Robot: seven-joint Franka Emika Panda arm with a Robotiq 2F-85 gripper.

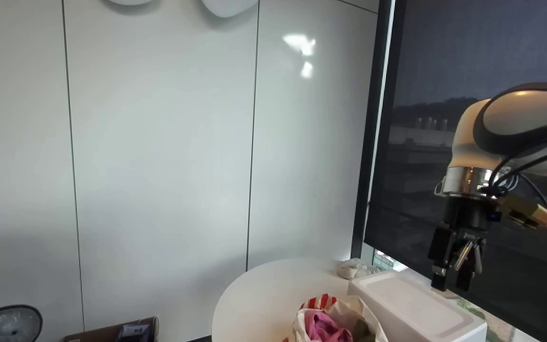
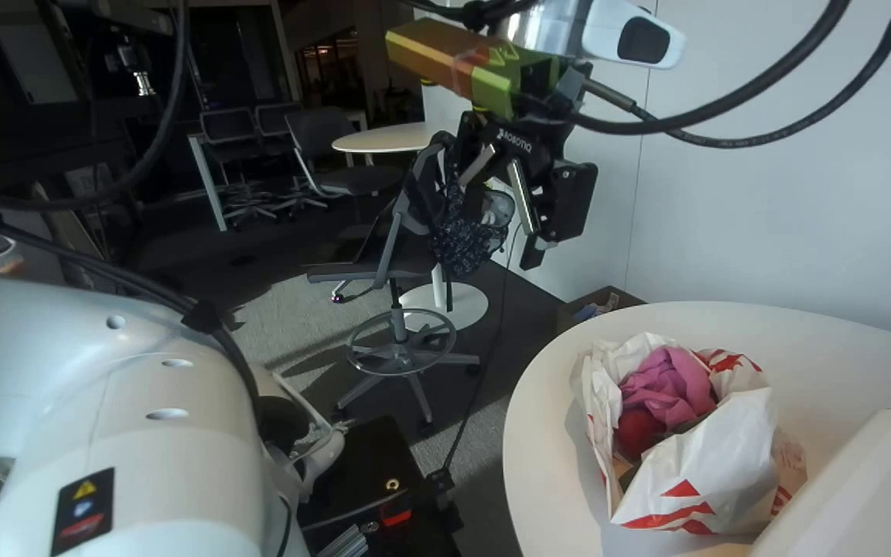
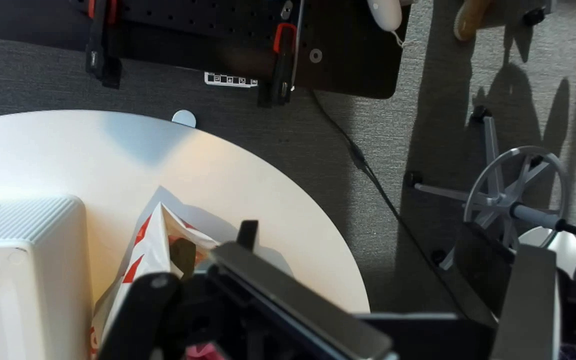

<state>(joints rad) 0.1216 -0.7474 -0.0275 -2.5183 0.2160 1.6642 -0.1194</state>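
My gripper [image 1: 451, 281] hangs in the air pointing down, fingers spread, nothing between them. In the wrist view a wide gap separates the near finger [image 3: 298, 295] from the far finger [image 3: 528, 300]. A white paper bag with red marks [image 2: 716, 464] stands open-topped on the round white table [image 2: 538, 433]. Inside it lie a pink cloth [image 2: 666, 387] and a red item [image 2: 637, 433]; deeper contents are partly hidden. Beside the bag sits a white box [image 1: 416, 304], seen in all views. The gripper touches neither bag nor box.
A crumpled white item [image 1: 352, 268] lies behind the box. Past the table edge are a tall chair [image 2: 399, 348] with a backpack [image 2: 465, 240], a floor cable [image 3: 383, 190] and a black mounting platform [image 3: 348, 60]. A white wall [image 1: 159, 166] and a dark blind [image 1: 411, 199] border the table.
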